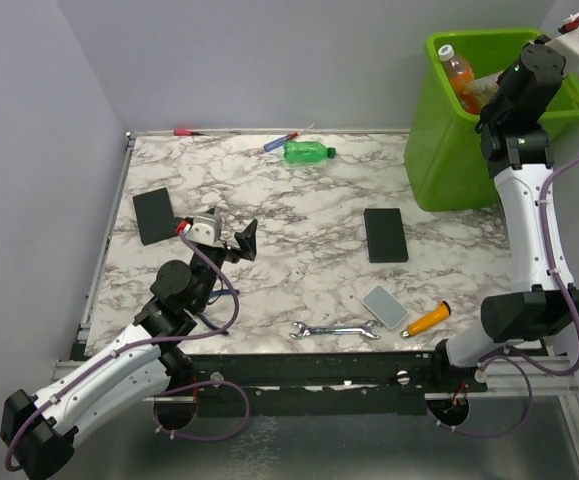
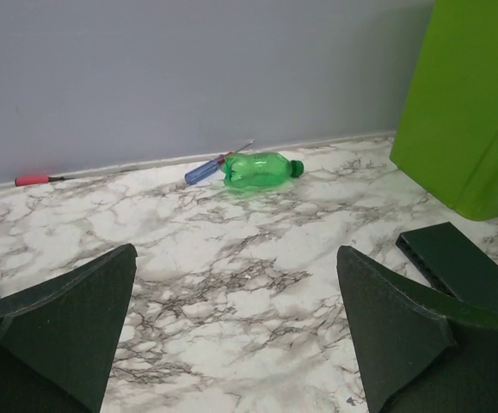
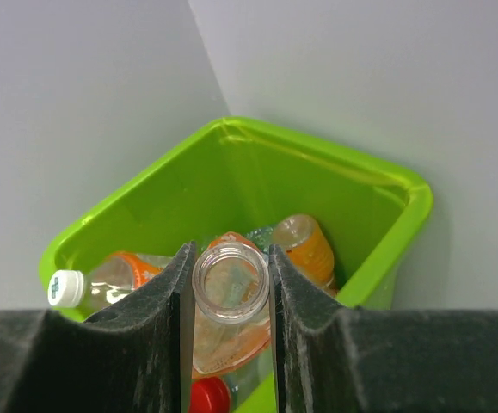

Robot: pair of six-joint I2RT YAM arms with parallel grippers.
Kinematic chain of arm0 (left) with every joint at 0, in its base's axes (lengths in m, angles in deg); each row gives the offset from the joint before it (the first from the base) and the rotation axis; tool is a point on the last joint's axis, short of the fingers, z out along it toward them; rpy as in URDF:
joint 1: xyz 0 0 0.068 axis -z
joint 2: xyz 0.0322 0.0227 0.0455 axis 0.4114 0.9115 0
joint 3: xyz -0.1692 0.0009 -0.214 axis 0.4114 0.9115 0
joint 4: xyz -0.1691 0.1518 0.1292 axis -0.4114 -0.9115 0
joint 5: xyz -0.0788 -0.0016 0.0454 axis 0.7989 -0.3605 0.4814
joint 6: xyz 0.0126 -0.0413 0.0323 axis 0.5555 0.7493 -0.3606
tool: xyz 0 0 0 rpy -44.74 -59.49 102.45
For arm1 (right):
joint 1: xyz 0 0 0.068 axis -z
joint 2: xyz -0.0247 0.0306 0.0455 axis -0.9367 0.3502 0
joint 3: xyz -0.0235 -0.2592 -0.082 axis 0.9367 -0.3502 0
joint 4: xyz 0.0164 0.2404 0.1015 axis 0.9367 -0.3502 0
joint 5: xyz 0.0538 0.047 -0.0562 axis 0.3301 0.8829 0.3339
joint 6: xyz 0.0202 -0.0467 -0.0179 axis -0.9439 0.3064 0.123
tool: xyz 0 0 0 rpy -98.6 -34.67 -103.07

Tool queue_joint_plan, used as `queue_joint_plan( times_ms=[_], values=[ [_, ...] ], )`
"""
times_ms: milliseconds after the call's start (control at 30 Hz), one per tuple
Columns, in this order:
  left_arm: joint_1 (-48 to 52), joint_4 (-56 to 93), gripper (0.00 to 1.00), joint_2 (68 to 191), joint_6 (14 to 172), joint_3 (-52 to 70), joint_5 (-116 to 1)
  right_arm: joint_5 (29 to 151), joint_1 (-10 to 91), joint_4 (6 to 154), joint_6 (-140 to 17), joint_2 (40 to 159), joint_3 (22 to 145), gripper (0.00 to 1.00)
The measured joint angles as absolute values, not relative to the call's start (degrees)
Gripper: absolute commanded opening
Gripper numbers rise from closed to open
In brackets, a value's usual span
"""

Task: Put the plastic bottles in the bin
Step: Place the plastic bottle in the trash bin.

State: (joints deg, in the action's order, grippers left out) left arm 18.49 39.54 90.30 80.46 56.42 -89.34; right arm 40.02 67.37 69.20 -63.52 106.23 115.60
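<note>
Above the tall lime-green plastic bin (image 1: 449, 160), the right gripper (image 3: 230, 254) pinches the neck of a clear, capless plastic bottle (image 3: 230, 288) between its fingers. Inside the bin lie several orange and clear bottles (image 3: 304, 241). Well left of the bin, by the far wall, a small green plastic bottle (image 1: 307, 152) lies on its side on the marble table (image 1: 299, 260), just beside a blue-handled screwdriver (image 1: 279, 141). Farther left of the bin, the left gripper (image 2: 236, 327) is held well above the table, fingers spread wide, holding nothing.

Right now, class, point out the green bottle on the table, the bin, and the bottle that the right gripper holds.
green bottle (image 1: 307, 152): top view, middle of its body.
bin (image 1: 439, 150): top view, its outer wall.
uncapped clear bottle (image 3: 230, 282): right wrist view, its open neck.
</note>
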Motion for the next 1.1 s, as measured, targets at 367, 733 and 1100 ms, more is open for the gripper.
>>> queue_joint_plan(
  times_ms=[367, 733, 1100],
  values=[
    [18.5, 39.3, 0.99, 91.7, 80.4, 56.4, -89.3, 36.7, 69.8, 81.8, -58.2, 115.6, 121.4, 0.00],
    [18.5, 39.2, 0.99, 90.9, 80.5, 56.4, -89.3, 35.5, 75.4, 84.9, -56.5, 118.9, 131.3, 0.00],
    [18.6, 39.2, 0.99, 91.9, 80.6, 56.4, -89.3, 47.1, 75.5, 73.3, -68.2, 120.1, 119.6, 0.83]
  ],
)
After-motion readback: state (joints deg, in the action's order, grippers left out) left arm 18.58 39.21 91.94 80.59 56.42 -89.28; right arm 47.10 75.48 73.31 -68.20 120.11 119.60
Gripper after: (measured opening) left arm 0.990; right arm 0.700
